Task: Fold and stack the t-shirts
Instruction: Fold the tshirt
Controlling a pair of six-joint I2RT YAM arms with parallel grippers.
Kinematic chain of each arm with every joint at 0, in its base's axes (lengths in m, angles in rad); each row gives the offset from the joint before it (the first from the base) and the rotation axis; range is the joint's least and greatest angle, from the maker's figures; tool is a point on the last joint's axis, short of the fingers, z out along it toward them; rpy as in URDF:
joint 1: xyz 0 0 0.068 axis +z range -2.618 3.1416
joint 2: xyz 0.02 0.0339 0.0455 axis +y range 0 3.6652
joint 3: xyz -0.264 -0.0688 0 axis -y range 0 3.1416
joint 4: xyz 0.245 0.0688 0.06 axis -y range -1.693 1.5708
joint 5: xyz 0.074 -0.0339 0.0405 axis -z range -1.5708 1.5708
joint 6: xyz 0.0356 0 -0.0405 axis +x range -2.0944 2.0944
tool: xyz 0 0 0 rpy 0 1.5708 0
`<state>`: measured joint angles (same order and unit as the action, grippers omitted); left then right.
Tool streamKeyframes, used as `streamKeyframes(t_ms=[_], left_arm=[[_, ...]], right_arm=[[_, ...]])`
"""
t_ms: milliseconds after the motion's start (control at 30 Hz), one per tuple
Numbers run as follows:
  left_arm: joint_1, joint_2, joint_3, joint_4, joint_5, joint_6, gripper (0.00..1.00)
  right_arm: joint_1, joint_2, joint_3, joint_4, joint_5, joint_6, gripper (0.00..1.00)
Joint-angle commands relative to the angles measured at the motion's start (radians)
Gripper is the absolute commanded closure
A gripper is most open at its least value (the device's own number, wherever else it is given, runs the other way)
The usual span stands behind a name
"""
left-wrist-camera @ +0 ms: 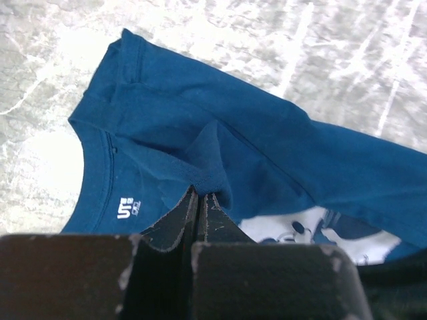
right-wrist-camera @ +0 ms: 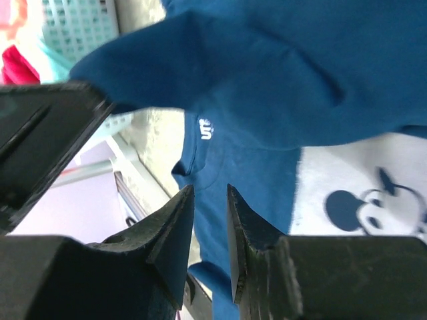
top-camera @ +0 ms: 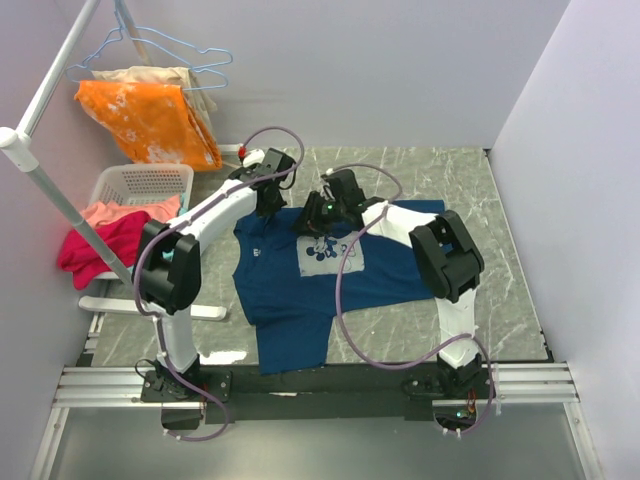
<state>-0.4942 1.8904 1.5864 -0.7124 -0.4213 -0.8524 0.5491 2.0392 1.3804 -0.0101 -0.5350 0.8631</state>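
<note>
Washing is seen in a white latticed basket (top-camera: 150, 183) standing off the left edge of the marbled tabletop (top-camera: 480, 200): pink and red clothes (top-camera: 95, 240) are heaped in it and spill over its near rim. An orange garment (top-camera: 150, 125) is hung behind the basket, under pale wire hangers (top-camera: 170, 50), and a white rack pole (top-camera: 50, 190) is slanted across that corner. The navy t-shirt (top-camera: 300, 290) is spread front up across the middle of the tabletop, its collar toward the basket side and its pale mouse print (top-camera: 330, 255) near the middle. One sleeve is laid right at the near edge. A ridge of cloth beside the collar is pinched between the closed fingers of the left hand (left-wrist-camera: 200, 200) and is raised off the surface. The right hand (right-wrist-camera: 209, 213) is held just above the shirt next to the print, its fingers parted by a narrow gap with nothing caught between them. Bare marble is shown to the right of the shirt as far as the wall, and in a strip along the far edge.
</note>
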Motion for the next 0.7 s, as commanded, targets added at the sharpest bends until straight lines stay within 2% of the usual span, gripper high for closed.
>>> streamKeyframes(t_ms=[0, 400, 667], left_arm=[[0.006, 0.019, 0.046, 0.039, -0.069, 0.004, 0.99], [0.043, 0.113, 0.096, 0.014, -0.106, -0.023, 0.99], [0.077, 0.122, 0.069, -0.010, -0.099, -0.056, 0.99]], right_arm=[[0.028, 0.019, 0.069, -0.031, -0.031, -0.041, 0.67], [0.098, 0.124, 0.230, -0.235, 0.130, -0.153, 0.67], [0.114, 0.180, 0.302, -0.289, 0.181, -0.164, 0.61]])
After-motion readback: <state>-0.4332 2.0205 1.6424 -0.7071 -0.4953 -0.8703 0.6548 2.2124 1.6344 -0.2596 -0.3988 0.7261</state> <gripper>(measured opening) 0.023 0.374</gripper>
